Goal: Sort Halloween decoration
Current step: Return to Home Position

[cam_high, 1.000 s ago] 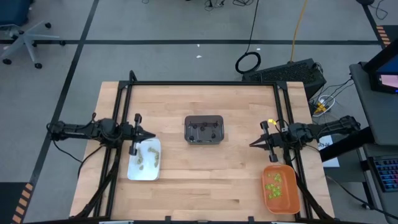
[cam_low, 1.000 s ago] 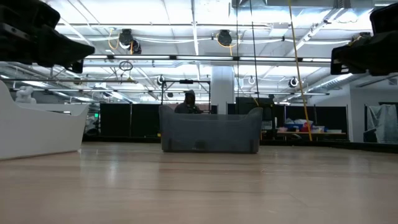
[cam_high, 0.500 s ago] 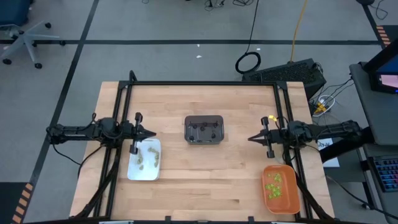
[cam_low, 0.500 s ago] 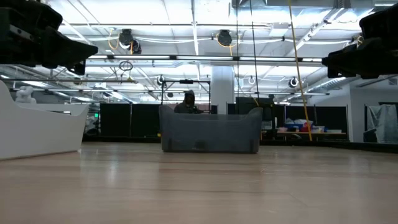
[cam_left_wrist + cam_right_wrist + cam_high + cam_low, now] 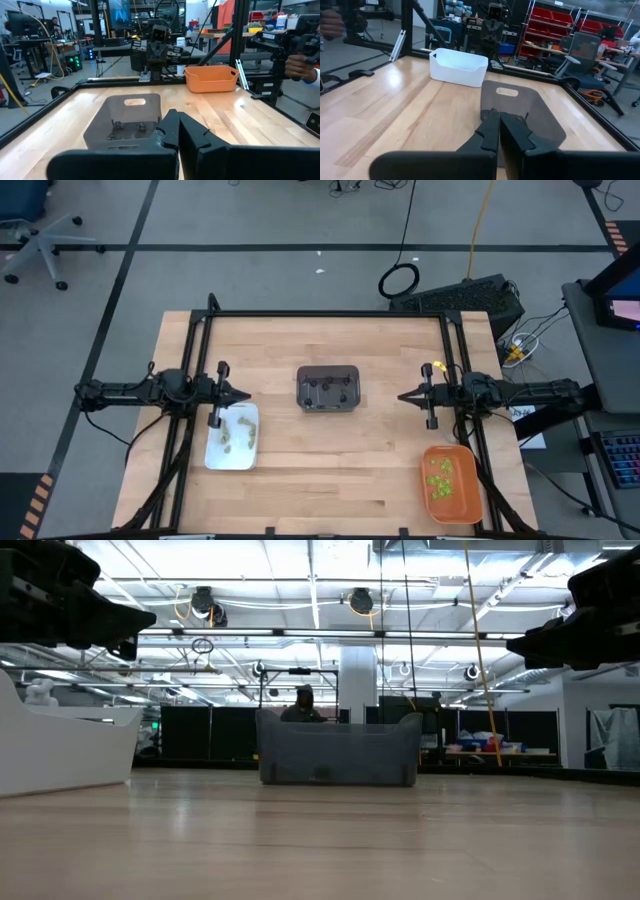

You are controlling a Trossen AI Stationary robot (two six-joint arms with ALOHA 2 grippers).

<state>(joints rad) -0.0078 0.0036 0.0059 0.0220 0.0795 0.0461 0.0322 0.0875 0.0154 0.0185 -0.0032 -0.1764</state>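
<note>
— Where do the trinkets lie?

— In three trays on the wooden table point(image 5: 320, 480). The white tray point(image 5: 213, 458) on the left side holds the pale tan trinkets point(image 5: 230, 442), scattered over its floor. The dark grey tray point(image 5: 329, 408) in the middle of the table holds a few dark brown-black trinkets point(image 5: 326, 390). The orange tray point(image 5: 470, 505) stands by the table's right edge, well apart from the other two, and the lime-green trinkets point(image 5: 440, 477) lie heaped in it.

— And the arms?

— Both are raised off the wood and point inward at the dark grey tray. The left claw point(image 5: 243, 395) hangs just over one end of the white tray, its fingers pressed together with nothing between them. The right claw point(image 5: 402, 398) hangs over bare wood between the dark grey tray and the orange tray, its fingers likewise together and empty.

— Does either claw touch a tray?

— No, both hang clear of them.
</note>
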